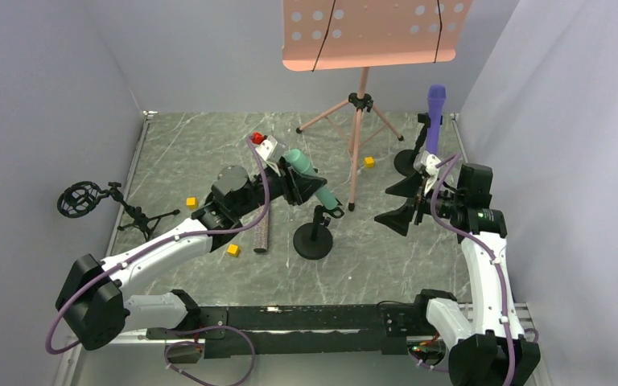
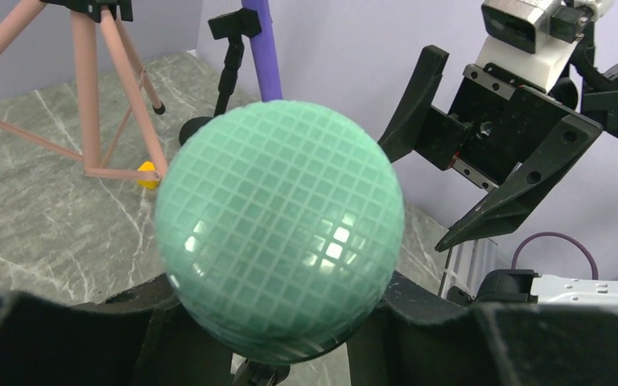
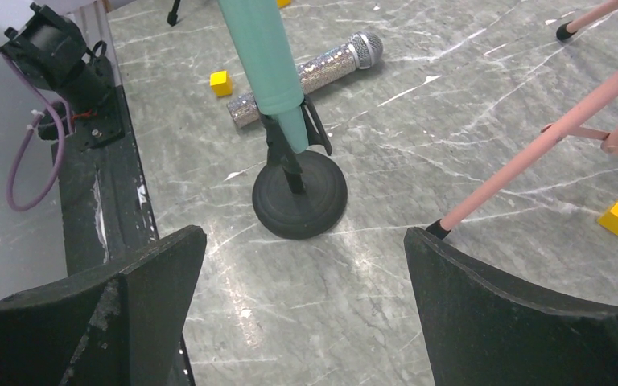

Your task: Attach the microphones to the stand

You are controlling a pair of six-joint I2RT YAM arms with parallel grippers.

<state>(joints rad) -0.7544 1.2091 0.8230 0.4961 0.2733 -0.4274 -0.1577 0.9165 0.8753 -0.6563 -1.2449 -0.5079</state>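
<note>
Left tool (image 1: 296,183) clamped on mint-green stick mic (image 1: 319,189), tail in clip of black round-base stand (image 1: 313,241). Right tool (image 1: 401,203) wide apart, empty, near upright purple mic (image 1: 435,112). Glittery silver-headed mic (image 3: 322,68) lies on marbled tabletop (image 1: 209,161).

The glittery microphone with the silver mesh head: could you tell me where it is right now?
The glittery microphone lies flat on the table, left of centre in the top view, between a yellow cube and the round-base stand.
</note>
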